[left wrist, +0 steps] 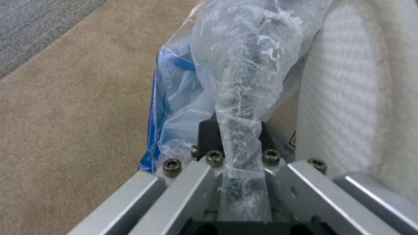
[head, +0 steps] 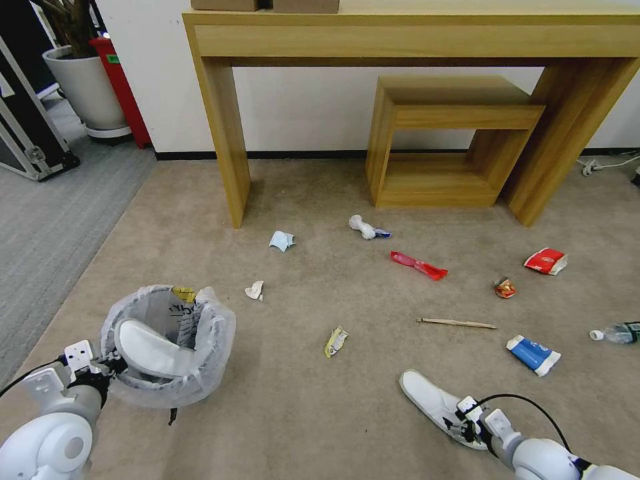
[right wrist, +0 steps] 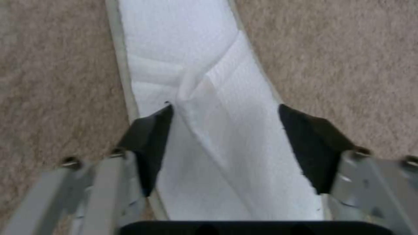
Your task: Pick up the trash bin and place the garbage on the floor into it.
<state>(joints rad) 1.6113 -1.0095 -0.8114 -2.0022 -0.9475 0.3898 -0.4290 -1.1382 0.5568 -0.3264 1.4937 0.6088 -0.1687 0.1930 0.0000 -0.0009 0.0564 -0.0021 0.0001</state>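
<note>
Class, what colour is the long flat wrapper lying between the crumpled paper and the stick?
Red; the long flat wrapper shows best in the head view.

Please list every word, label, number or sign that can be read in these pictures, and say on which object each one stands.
No text can be read with certainty.
Black print on packaging inside the trash bin: too small.
Warning-like symbol on the box: blurred.
Print on the blue-white carton, the red-white paper cup and the bottle: too small.

Beige carpet (head: 320, 413) bears a white slipper (head: 430, 398), wooden stick (head: 457, 323), blue-white carton (head: 533, 354).
</note>
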